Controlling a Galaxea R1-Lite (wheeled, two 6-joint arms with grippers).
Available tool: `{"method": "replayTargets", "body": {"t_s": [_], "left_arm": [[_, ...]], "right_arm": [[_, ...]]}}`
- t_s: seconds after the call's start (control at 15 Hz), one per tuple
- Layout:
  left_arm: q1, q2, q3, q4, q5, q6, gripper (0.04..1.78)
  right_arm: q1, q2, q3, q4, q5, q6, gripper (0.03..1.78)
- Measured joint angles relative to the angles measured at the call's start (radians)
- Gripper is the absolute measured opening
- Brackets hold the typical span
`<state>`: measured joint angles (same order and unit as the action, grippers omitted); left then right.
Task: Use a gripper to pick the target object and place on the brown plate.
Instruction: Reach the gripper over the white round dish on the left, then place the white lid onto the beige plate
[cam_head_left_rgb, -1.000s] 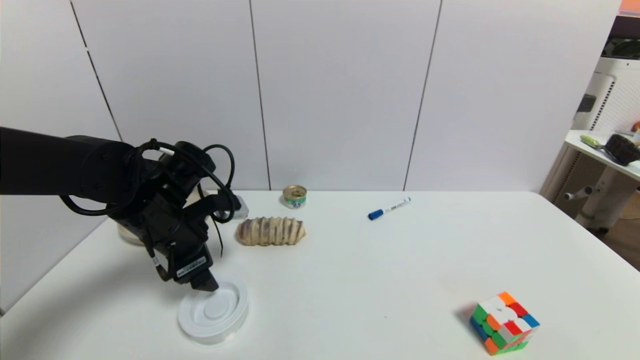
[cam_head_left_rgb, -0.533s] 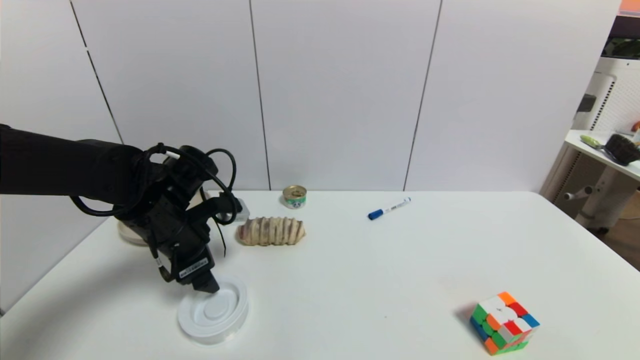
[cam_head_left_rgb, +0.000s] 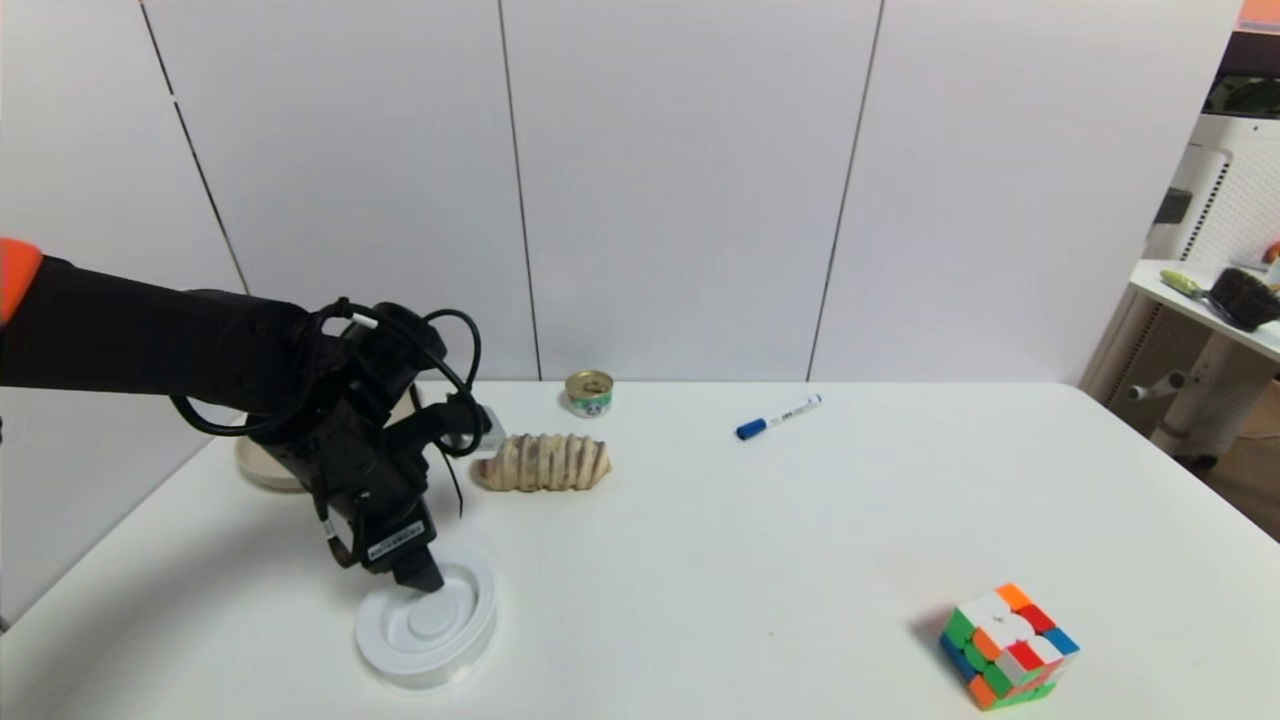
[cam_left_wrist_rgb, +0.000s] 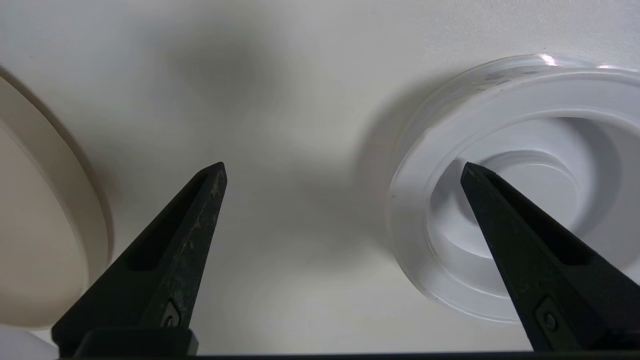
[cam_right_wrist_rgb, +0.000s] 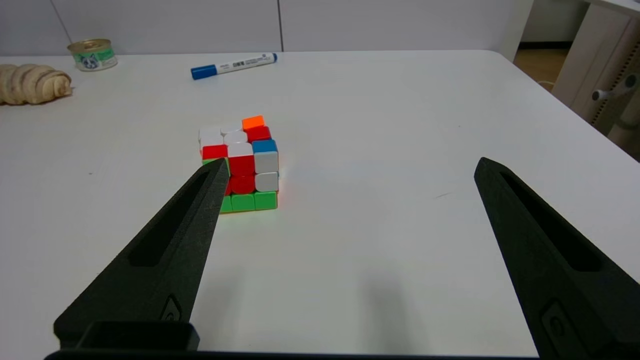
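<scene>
The white ringed disc (cam_head_left_rgb: 428, 625) lies flat on the table near the front left. My left gripper (cam_head_left_rgb: 408, 576) is open and points down at the disc's far-left rim. In the left wrist view (cam_left_wrist_rgb: 344, 170) one finger (cam_left_wrist_rgb: 520, 240) reaches over the hollow of the disc (cam_left_wrist_rgb: 525, 105). The other finger (cam_left_wrist_rgb: 175, 240) hangs over bare table between the disc and the brown plate (cam_left_wrist_rgb: 30, 210). The plate (cam_head_left_rgb: 262, 468) sits behind the arm at the far left, partly hidden. My right gripper (cam_right_wrist_rgb: 350, 167) is open and empty, low over the table near the front right, and does not show in the head view.
A ridged bread roll (cam_head_left_rgb: 542, 462), a small gold-topped can (cam_head_left_rgb: 589, 393) and a blue-capped marker (cam_head_left_rgb: 778, 416) lie toward the back. A colour cube (cam_head_left_rgb: 1008, 646) sits at the front right, just past my right gripper's finger (cam_right_wrist_rgb: 245, 165).
My left arm has lowered a little, bringing the open fingers closer to the disc's rim. The disc has not moved.
</scene>
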<state>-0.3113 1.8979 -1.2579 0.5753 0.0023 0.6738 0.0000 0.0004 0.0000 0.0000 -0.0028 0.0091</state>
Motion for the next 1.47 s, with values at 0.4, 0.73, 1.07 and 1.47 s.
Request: {"method": "replayTargets", "body": {"t_s": [0.4, 0.73, 1.07, 1.47], "left_arm": [[0.000, 0.025, -0.003, -0.026, -0.001, 0.000, 1.69], [0.000, 0.035, -0.001, -0.020, -0.001, 0.005, 1.04], [-0.001, 0.035, 0.002, -0.021, -0.007, 0.004, 0.16], [-0.002, 0.011, -0.006, -0.019, -0.046, -0.005, 0.16]], "right_arm": [[0.000, 0.000, 0.000, 0.000, 0.000, 0.000, 1.70], [0.000, 0.000, 0.000, 0.000, 0.000, 0.000, 1.70], [0.000, 0.000, 0.000, 0.000, -0.001, 0.000, 1.70], [0.000, 0.000, 0.000, 0.000, 0.000, 0.000, 1.70]]}}
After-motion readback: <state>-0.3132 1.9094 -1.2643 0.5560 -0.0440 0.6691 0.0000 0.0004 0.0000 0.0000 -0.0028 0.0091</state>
